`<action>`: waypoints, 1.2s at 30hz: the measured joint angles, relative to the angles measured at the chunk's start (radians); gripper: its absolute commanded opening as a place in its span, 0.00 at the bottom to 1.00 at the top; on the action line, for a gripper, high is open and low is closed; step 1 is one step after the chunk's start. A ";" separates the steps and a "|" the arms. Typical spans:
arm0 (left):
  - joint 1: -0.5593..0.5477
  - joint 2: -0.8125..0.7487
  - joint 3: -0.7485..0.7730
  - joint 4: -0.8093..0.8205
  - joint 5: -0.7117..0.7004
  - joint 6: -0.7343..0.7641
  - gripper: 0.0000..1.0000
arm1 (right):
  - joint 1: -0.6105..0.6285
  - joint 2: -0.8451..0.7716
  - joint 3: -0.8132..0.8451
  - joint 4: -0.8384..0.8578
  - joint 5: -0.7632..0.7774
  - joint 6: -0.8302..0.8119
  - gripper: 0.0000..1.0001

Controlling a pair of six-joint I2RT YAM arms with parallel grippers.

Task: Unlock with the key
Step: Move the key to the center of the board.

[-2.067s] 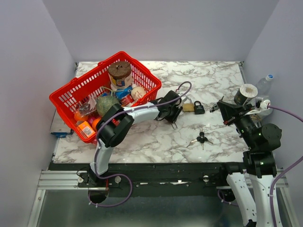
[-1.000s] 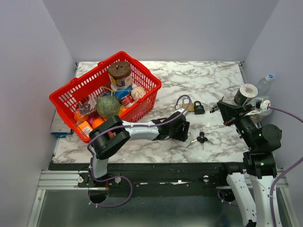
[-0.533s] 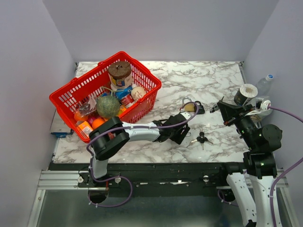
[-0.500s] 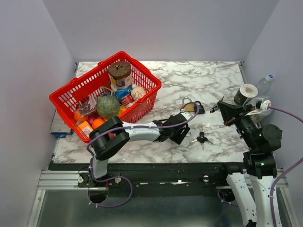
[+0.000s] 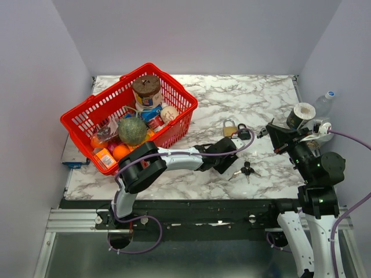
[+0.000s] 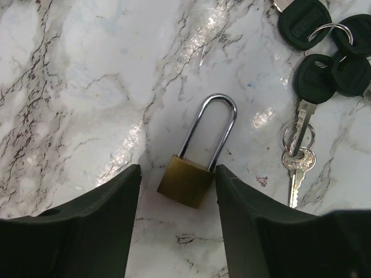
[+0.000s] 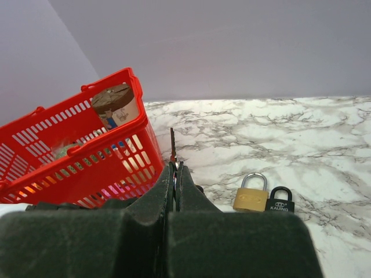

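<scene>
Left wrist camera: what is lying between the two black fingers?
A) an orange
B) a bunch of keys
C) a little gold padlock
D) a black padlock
C: the small brass padlock, with its long silver shackle, lies on the marble table between the fingers of the open left gripper; the bunch of keys lies farther right in the view.

Red basket (image 5: 106, 91) holding a tin (image 5: 147, 91), marble table (image 5: 261, 98), plastic bottle (image 5: 324, 104).

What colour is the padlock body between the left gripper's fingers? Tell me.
The padlock body is brass-gold, seen best in the left wrist view.
</scene>
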 measured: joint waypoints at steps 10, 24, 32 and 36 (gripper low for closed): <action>-0.005 0.003 -0.001 0.005 0.027 -0.008 0.22 | 0.000 0.001 0.000 0.000 0.000 0.000 0.01; 0.024 -0.121 -0.177 0.031 -0.148 -0.414 0.23 | 0.000 0.058 0.009 -0.009 -0.088 -0.056 0.01; 0.046 -0.148 -0.208 0.018 -0.212 -0.591 0.42 | 0.000 0.119 0.011 -0.023 -0.187 -0.093 0.01; 0.046 -0.149 -0.207 0.007 -0.222 -0.628 0.61 | 0.000 0.126 0.011 -0.029 -0.200 -0.111 0.01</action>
